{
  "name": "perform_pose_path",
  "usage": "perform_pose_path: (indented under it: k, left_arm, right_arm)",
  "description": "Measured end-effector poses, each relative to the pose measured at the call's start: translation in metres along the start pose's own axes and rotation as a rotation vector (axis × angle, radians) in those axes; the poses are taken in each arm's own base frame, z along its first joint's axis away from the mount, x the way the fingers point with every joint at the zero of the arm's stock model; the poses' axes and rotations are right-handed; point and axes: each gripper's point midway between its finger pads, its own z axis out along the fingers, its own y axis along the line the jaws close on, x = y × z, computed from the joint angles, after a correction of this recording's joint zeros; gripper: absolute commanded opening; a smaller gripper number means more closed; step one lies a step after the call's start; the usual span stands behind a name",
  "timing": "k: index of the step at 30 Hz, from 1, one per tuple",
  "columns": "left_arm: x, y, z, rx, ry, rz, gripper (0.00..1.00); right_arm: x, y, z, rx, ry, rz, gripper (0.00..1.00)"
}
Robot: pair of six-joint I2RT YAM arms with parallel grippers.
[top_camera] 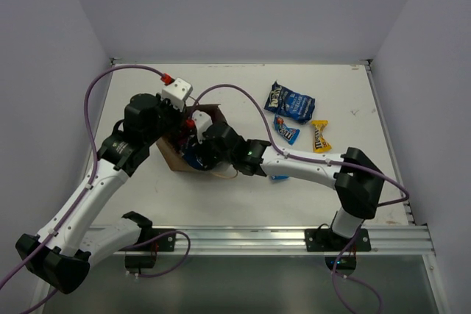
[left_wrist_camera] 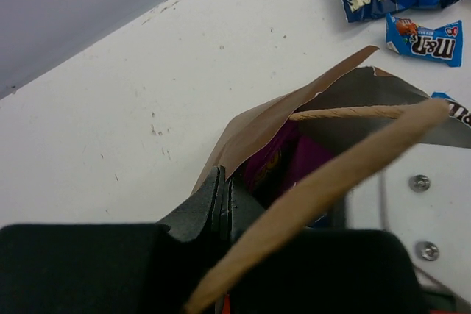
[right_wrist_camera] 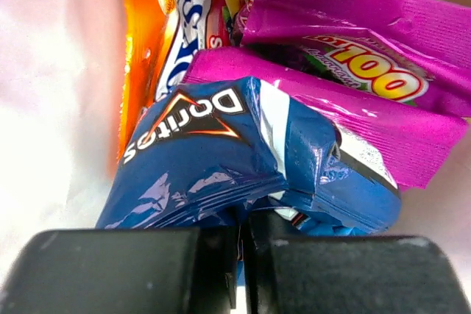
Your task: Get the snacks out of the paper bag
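Observation:
The brown paper bag [top_camera: 175, 154] stands upright on the table, mouth upward. My left gripper [top_camera: 179, 127] is shut on its upper rim; in the left wrist view the jaws [left_wrist_camera: 223, 195] pinch the paper wall [left_wrist_camera: 257, 126], with a loop handle [left_wrist_camera: 331, 182] across the front. My right gripper [top_camera: 197, 154] is inside the bag, shut on the edge of a blue Doritos bag [right_wrist_camera: 206, 152]. Two magenta bags [right_wrist_camera: 368, 64] and an orange bag [right_wrist_camera: 143, 42] lie behind it. Outside lie a blue chip bag [top_camera: 291, 102], a blue candy pack [top_camera: 287, 132] and a yellow candy pack [top_camera: 319, 137].
A small blue packet [top_camera: 280, 177] shows partly under the right forearm. Purple cables loop over both arms. White walls close in the table's back and sides. A metal rail [top_camera: 294, 239] runs along the near edge.

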Motion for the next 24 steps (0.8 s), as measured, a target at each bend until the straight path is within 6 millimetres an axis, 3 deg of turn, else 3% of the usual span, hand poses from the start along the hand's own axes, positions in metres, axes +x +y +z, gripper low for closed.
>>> perform_pose_path:
  k: [5, 14, 21, 24]
  left_arm:
    - [0.000, 0.001, 0.000, -0.005, 0.001, 0.001, 0.00]
    - [0.001, 0.003, 0.000, -0.016, 0.003, 0.001, 0.00]
    - [0.001, 0.004, 0.000, -0.024, 0.004, 0.001, 0.00]
    - [0.001, 0.005, 0.000, -0.026, 0.006, 0.001, 0.00]
  right_arm:
    - [-0.016, -0.003, -0.025, 0.002, -0.036, -0.026, 0.00]
    - [-0.090, -0.003, -0.109, -0.015, -0.248, -0.068, 0.00]
    - [-0.116, -0.009, -0.150, 0.000, -0.344, -0.078, 0.00]
    - [-0.133, -0.017, -0.184, 0.034, -0.415, -0.084, 0.00]
